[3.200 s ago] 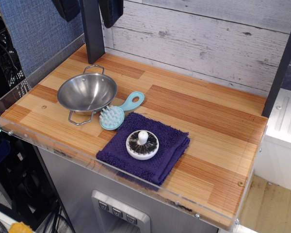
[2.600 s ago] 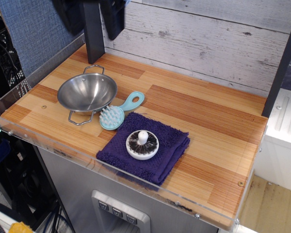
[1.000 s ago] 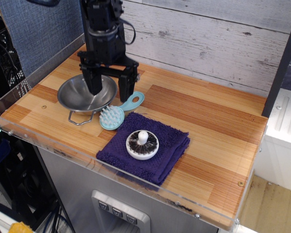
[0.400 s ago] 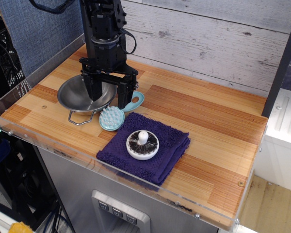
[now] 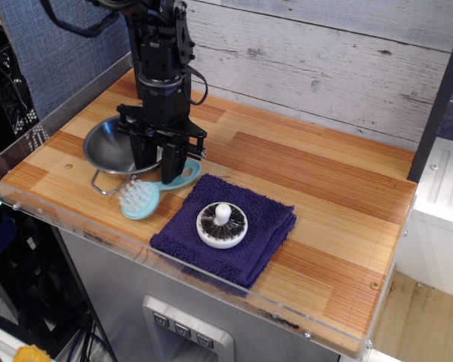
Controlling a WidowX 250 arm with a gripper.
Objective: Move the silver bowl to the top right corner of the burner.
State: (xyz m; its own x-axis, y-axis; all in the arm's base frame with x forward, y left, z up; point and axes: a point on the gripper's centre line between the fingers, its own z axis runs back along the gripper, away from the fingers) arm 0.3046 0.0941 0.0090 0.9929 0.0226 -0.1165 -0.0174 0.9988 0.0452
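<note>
Steel-shiny round silver bowl (image 5: 112,148) and light-blue brush (image 5: 144,195) were shoved left as the black gripper (image 5: 158,161), jaws narrowing around the rim, came down, so the grasp looks imprecise.

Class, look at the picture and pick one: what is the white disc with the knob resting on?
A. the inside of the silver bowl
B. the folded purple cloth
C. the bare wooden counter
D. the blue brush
B: the white disc sits on the folded purple cloth, apart from the silver bowl.
</note>
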